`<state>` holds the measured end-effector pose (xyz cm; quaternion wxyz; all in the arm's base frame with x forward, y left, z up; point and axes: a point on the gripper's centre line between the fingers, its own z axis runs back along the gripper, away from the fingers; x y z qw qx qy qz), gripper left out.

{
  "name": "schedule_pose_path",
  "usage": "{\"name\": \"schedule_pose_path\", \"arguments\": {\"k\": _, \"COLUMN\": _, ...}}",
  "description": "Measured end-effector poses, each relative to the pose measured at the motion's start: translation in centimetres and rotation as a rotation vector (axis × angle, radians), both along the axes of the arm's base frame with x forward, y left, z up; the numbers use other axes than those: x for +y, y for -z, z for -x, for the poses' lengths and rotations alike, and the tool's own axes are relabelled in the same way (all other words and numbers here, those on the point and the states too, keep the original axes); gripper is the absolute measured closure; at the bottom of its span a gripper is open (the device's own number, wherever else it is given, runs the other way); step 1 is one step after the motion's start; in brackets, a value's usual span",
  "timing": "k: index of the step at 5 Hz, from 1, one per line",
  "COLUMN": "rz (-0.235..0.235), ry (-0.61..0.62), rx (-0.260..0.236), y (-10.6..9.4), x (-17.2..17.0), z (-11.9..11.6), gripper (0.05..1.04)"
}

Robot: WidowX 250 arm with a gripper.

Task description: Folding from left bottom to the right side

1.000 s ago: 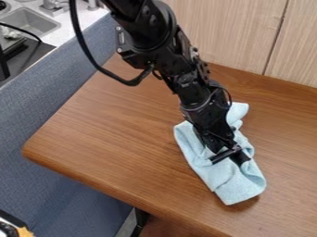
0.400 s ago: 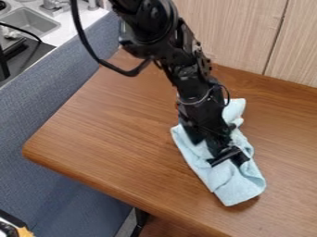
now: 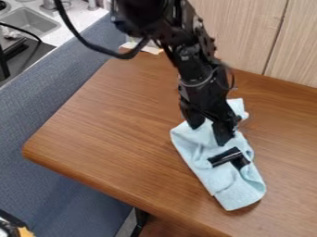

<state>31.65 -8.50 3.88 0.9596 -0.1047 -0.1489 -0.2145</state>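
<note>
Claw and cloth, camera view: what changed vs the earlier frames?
Claw backed off up the image, away from the black piece; its fingers are now apart. Can't tell if it was gripping before. Cloth shifted slightly, its lower end a bit further down the image. Black piece and table stayed put.

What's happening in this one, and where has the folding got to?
A black robot arm is working on a light blue cloth on a wooden table. Its tool is over the upper part of the cloth, fingers apart. The cloth lies as a rumpled, layered strip, so the fold looks rough rather than neat. A small black piece shows on it; I can't tell what that is.
</note>
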Motion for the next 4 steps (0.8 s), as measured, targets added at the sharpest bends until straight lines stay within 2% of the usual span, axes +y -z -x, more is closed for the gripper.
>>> {"name": "schedule_pose_path", "arguments": {"k": 3, "rz": 0.049, "ry": 0.033, "rx": -0.066, "y": -5.7, "x": -1.1, "z": 0.4, "gripper": 0.084}}
{"name": "schedule_pose_path", "arguments": {"k": 4, "rz": 0.049, "ry": 0.034, "rx": -0.071, "y": -5.8, "x": -1.1, "z": 0.4, "gripper": 0.084}}
